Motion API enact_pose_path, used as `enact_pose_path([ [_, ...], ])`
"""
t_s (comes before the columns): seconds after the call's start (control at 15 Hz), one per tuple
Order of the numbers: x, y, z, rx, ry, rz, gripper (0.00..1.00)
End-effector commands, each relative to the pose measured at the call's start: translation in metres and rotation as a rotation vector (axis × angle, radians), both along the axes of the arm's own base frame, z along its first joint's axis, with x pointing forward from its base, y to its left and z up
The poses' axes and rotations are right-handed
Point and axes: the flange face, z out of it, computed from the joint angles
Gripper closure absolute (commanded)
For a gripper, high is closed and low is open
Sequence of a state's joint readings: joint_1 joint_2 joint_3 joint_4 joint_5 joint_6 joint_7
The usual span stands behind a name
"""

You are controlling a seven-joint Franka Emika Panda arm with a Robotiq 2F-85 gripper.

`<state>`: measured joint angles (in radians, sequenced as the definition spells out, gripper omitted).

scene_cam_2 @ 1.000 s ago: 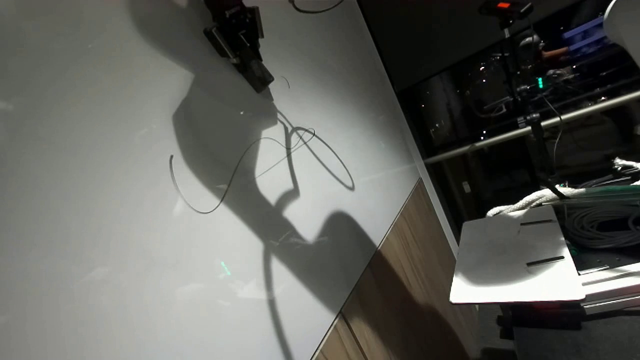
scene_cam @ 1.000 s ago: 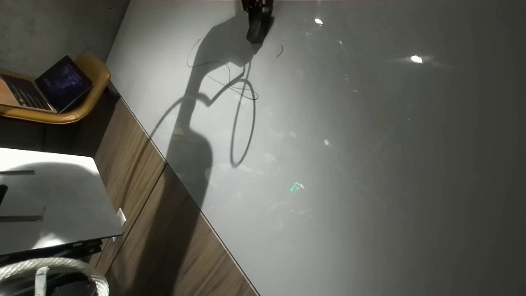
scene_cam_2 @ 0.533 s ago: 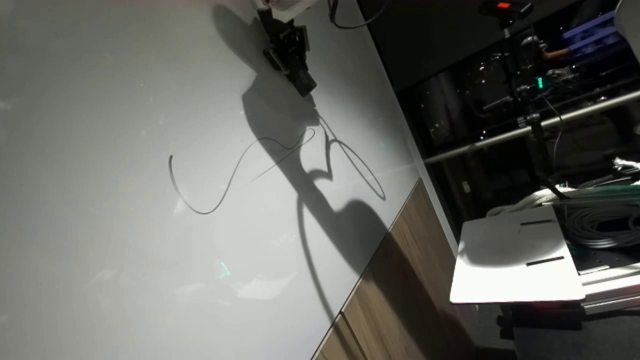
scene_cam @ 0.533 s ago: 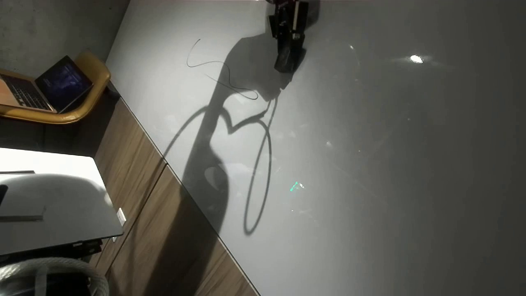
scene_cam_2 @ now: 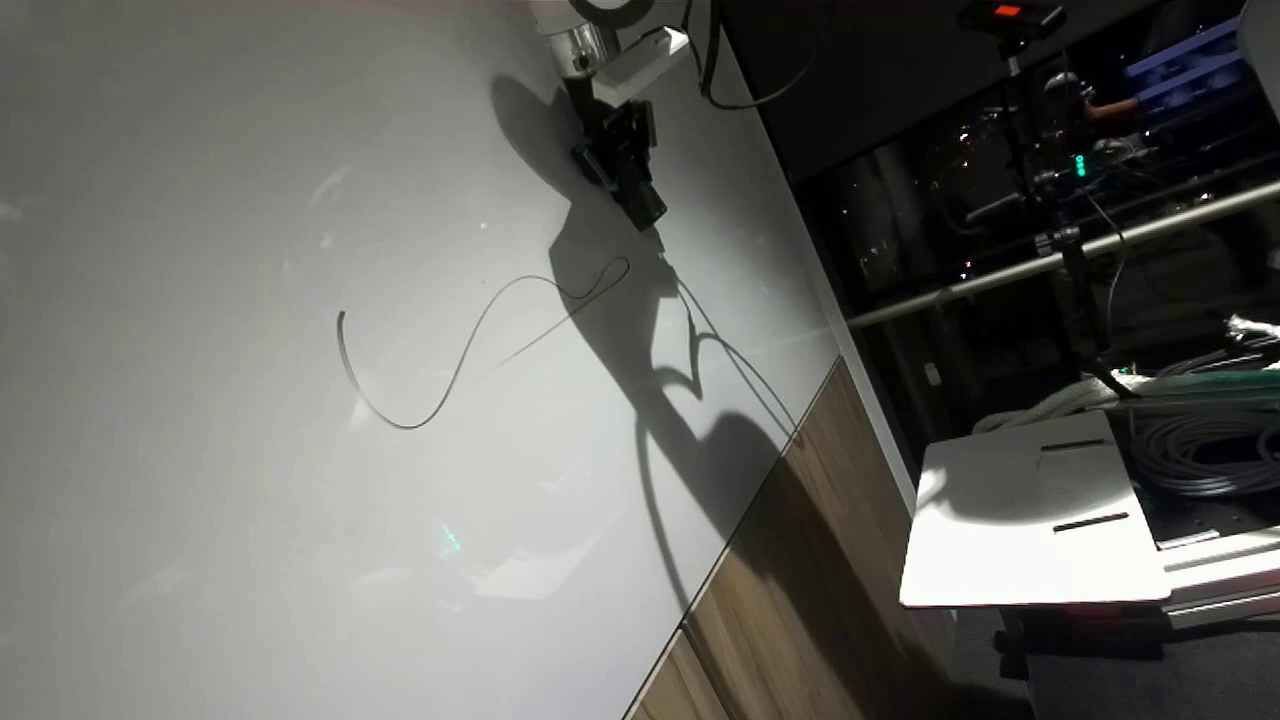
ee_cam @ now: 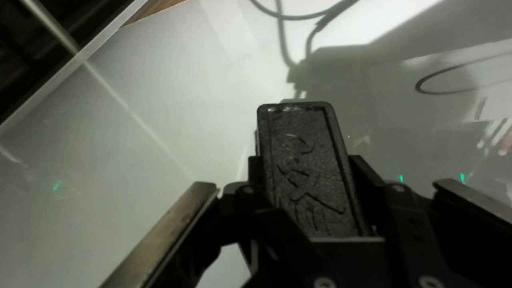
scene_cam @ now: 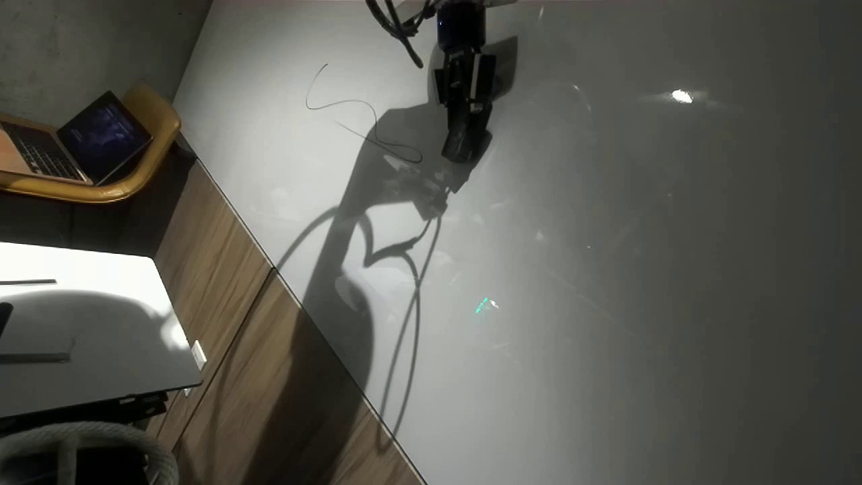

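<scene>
Looks matt, grainy and scored across the dark block (ee_cam: 298, 132), held in the claw (ee_cam: 309, 172). Reads as dull, scuffed metal on the bars (ee_cam: 170, 236) flanking the claw. Gleams smooth and glossy on the pale counter (scene_cam: 606, 337) beneath, throwing back glare. Shows wood grain with a low sheen on the panels (scene_cam: 202, 269), well apart from the claw. Farther off, shines like leather or plastic on the mustard chair (scene_cam: 158, 114); looks coarse and stranded on the white rope (scene_cam: 101, 432).

Dark block (ee_cam: 308, 172) partly out of sight behind the jaws
</scene>
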<state>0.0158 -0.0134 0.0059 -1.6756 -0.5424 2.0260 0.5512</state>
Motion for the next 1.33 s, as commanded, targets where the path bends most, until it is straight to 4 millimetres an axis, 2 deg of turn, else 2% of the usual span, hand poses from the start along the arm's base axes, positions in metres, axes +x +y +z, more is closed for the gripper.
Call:
enact_pose_path([
  [0.0, 0.016, 0.03, -0.028, 0.02, -0.035, 0.049, 0.71],
  [0.13, 0.021, 0.052, -0.023, 0.001, -0.025, 0.075, 0.71],
  [0.2, 0.024, 0.062, -0.011, -0.02, -0.026, 0.087, 0.71],
  [0.33, 0.023, 0.076, 0.018, -0.068, -0.036, 0.106, 0.71],
  [0.67, 0.002, 0.099, 0.111, -0.236, -0.094, 0.154, 0.71],
  [0.8, -0.003, 0.103, 0.142, -0.265, -0.123, 0.17, 0.71],
  [0.87, -0.004, 0.104, 0.15, -0.264, -0.132, 0.175, 0.71],
  [0.93, -0.004, 0.103, 0.153, -0.258, -0.137, 0.179, 0.71],
  [1.07, 0.002, 0.099, 0.138, -0.228, -0.126, 0.178, 0.71],
  [1.27, 0.01, 0.085, 0.095, -0.18, -0.079, 0.157, 0.71],
])
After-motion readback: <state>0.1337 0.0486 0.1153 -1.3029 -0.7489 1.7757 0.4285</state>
